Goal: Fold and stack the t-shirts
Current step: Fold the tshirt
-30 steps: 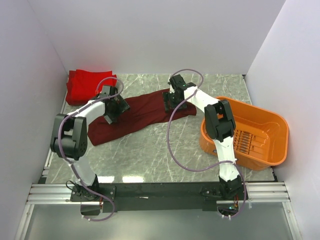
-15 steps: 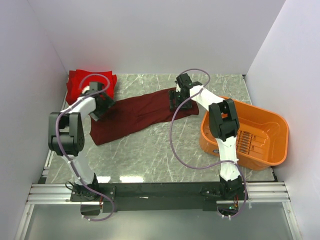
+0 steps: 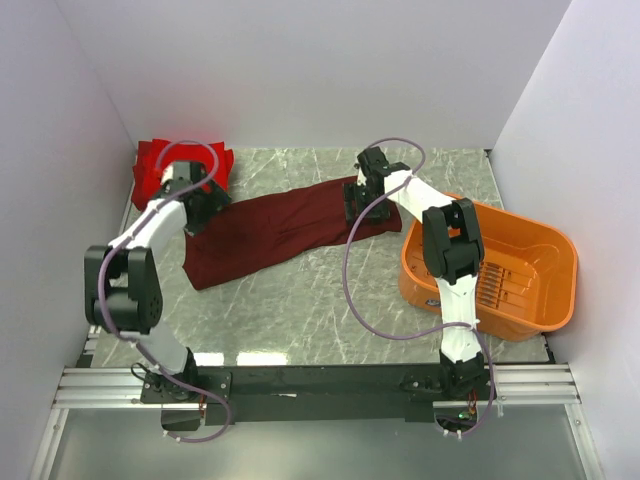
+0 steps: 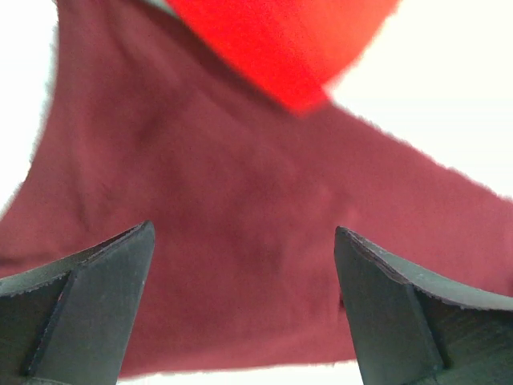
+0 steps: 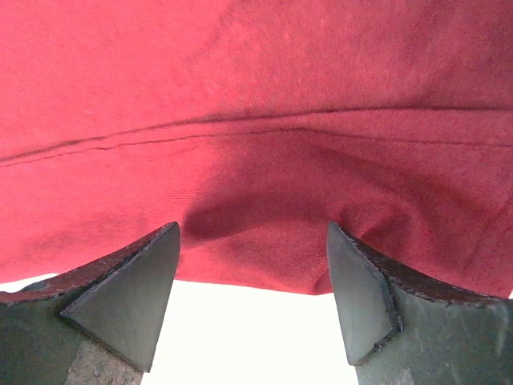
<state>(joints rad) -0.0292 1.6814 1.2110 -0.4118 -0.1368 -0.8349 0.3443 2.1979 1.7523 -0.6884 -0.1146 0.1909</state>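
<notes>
One dark maroon t-shirt [image 3: 275, 228] lies drawn out in a long band across the far half of the marble table [image 3: 300, 310], slanting from near-left to far-right. Its broader left end sits just beside the heap of bright red t-shirts [image 3: 160, 168] in the far left corner. In the left wrist view, a blurred red edge shows just beyond the maroon cloth. The shirt's right end lies close to the far-left corner of the orange basket [image 3: 555, 250], which stands at the right side of the table.

The left gripper [image 4: 243, 241] hangs over the shirt's left end with its jaws spread wide, and maroon cloth fills the gap below them. Its fingers [image 4: 96, 281] do not touch the cloth. The right gripper [image 5: 252, 237] is at the shirt's right end, jaws also wide apart. A puckered fold of cloth rises between its fingers [image 5: 120, 297], with a stitched seam running across just beyond them.
</notes>
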